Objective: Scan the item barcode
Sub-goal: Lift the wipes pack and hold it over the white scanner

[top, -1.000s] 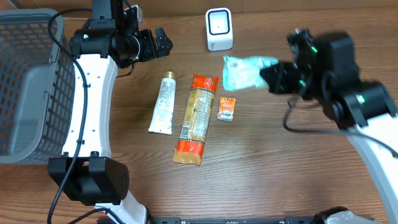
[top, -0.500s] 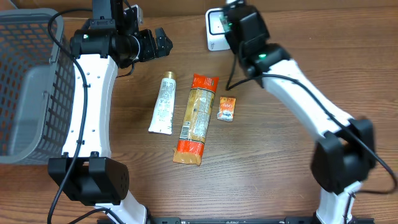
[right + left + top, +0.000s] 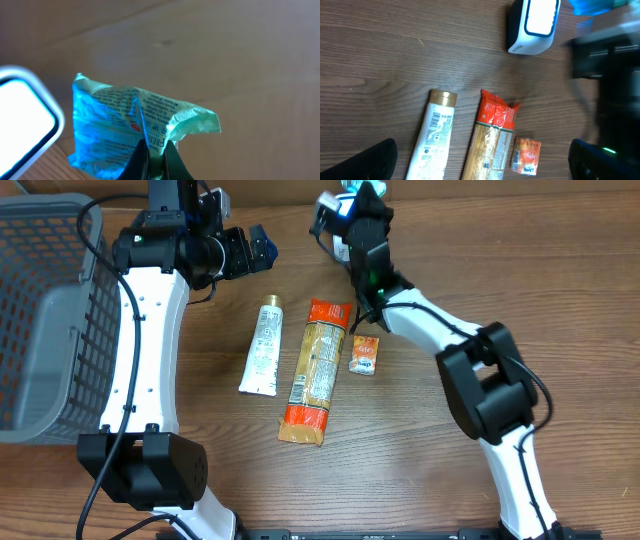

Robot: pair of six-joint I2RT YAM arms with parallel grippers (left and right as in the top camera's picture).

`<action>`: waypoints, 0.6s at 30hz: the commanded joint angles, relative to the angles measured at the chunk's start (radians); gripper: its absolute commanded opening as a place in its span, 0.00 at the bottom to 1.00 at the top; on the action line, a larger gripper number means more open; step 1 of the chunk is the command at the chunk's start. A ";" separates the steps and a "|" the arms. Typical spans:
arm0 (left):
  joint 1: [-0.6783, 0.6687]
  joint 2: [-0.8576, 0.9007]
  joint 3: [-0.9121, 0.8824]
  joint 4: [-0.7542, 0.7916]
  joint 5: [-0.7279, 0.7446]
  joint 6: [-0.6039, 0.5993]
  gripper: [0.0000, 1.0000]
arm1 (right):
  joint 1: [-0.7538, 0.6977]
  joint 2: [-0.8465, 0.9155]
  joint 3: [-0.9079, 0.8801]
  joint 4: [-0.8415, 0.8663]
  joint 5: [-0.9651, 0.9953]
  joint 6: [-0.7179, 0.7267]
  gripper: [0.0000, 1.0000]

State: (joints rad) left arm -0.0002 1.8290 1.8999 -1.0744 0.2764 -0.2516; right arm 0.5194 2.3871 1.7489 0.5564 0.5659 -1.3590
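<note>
One packet (image 3: 115, 120) | right wrist: gripped, print legible | overhead: mostly hidden

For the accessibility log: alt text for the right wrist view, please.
The right pincer grips a crinkled pale blue-green plastic packet with printed text above the brown wooden table. A white rounded scanner with a bright screen sits at the left edge.

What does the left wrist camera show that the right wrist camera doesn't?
Left wrist only: the tube, pasta packet and orange sachet lying side by side. Right wrist only: the right gripper shut on the teal packet, its print visible. Both: the scanner and the wooden table; the left wrist also catches a blurred bit of the teal packet.
</note>
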 commanded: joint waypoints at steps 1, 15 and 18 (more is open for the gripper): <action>-0.002 0.001 0.001 0.001 -0.003 0.020 1.00 | -0.001 0.068 0.023 0.063 -0.051 -0.269 0.04; -0.002 0.001 0.001 0.001 -0.003 0.020 1.00 | 0.002 0.084 0.024 0.323 -0.024 -0.208 0.04; -0.002 0.001 0.001 0.001 -0.003 0.020 1.00 | 0.002 0.034 0.024 0.286 0.018 -0.074 0.04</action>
State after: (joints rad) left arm -0.0002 1.8290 1.8999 -1.0744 0.2764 -0.2516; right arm 0.5186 2.4889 1.7489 0.8669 0.5369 -1.5688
